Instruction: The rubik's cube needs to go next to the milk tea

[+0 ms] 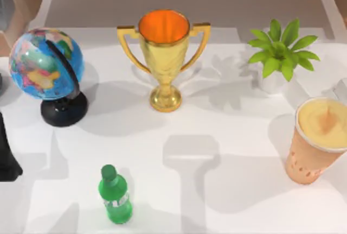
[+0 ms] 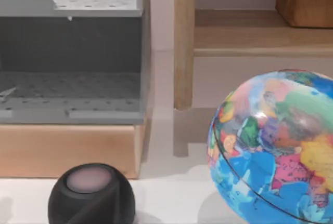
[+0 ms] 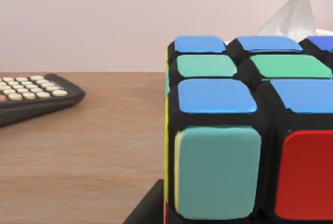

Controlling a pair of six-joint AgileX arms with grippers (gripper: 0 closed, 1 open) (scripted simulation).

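The rubik's cube (image 3: 244,135) looms very close in the right wrist view, showing blue, green, teal and red stickers with black edges. It is over a brown wooden surface, away from the white table. A dark wedge (image 3: 148,208) lies against its lower edge. The milk tea (image 1: 317,139), a peach-orange cup with a creamy top, stands at the table's right edge in the top view. A dark part of my left arm (image 1: 6,152) sits parked at the table's left edge.
On the white table stand a globe (image 1: 47,65) at back left, a gold trophy (image 1: 164,55) at back centre, a potted plant (image 1: 279,55) at back right and a green bottle (image 1: 115,195) at front. A calculator (image 3: 31,96) lies on the wooden surface.
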